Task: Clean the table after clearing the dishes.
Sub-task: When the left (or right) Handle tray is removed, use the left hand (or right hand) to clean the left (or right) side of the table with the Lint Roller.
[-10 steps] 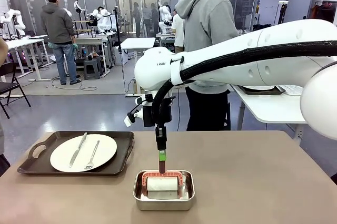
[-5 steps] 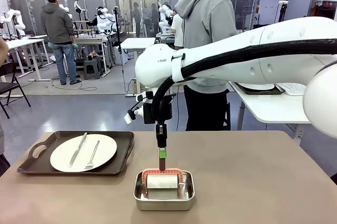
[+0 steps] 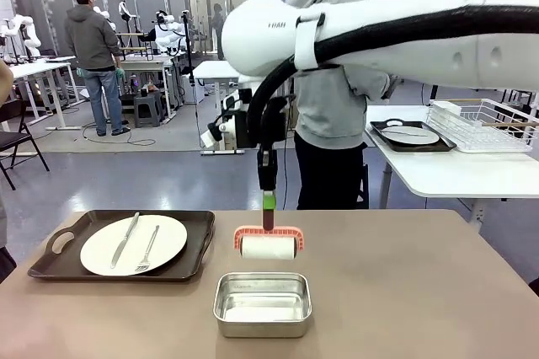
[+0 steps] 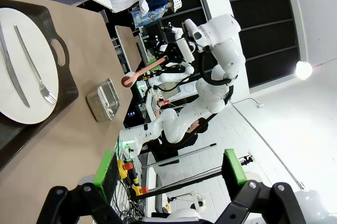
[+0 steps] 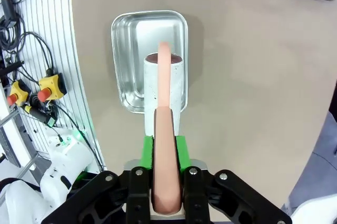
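Salmon-pink in the handle and white in the roll, the roller point(image 3: 269, 245) is hanging just over the steel pan point(image 3: 263, 307). A wide sweep from here is risking a knock against the plate point(image 3: 133, 243) sitting on its tray point(image 3: 195, 233) at the worktop's point(image 3: 404, 292) left. The right hand point(image 3: 269, 205) is pointing straight down, pinching the roller's handle point(image 5: 164, 129); the left hand point(image 4: 171, 169) is hovering spread and empty.
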### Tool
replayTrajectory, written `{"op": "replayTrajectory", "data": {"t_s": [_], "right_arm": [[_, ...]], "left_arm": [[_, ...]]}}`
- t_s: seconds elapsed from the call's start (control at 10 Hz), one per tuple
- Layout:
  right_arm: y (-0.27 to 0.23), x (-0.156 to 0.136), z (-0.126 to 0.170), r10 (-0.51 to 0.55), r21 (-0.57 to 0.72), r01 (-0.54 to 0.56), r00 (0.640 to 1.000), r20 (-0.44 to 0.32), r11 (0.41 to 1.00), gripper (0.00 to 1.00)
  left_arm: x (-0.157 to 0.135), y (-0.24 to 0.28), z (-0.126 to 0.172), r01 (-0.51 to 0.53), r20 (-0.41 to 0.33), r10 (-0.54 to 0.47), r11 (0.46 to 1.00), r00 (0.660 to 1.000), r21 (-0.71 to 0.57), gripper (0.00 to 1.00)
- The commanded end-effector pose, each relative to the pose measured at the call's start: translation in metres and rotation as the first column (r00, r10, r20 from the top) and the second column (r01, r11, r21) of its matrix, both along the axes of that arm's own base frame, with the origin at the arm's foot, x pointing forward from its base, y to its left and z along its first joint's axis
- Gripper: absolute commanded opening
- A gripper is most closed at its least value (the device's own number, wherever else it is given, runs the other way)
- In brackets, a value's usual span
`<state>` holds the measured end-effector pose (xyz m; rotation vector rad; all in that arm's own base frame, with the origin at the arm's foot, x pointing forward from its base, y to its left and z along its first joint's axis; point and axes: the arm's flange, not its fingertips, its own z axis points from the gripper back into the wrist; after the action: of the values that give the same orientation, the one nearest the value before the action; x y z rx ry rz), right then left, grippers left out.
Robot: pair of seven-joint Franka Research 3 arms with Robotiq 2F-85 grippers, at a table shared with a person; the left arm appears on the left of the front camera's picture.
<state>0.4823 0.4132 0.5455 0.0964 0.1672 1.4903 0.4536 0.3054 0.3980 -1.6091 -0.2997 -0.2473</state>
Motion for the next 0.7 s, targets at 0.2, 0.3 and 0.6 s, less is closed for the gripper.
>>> {"op": "replayTrajectory", "data": {"t_s": [0.2, 0.3, 0.6], "right_arm": [[0.0, 0.0, 0.0, 0.0, 0.0, 0.0, 1.0, 0.0, 1.0, 0.0], [0.0, 0.0, 0.0, 0.0, 0.0, 0.0, 1.0, 0.0, 1.0, 0.0], [-0.0007, 0.0012, -0.0032, -0.009, -0.005, 0.009, 1.0, 0.001, 1.0, 0.21]], "left_arm": [[-0.0059, -0.0018, 0.0013, -0.009, 0.012, 0.009, 1.0, 1.0, 0.013, 1.0], [-0.0059, -0.0018, 0.0013, -0.009, 0.012, 0.009, 1.0, 1.0, 0.013, 1.0], [-0.0059, -0.0018, 0.0013, -0.009, 0.012, 0.009, 1.0, 1.0, 0.013, 1.0]]}}
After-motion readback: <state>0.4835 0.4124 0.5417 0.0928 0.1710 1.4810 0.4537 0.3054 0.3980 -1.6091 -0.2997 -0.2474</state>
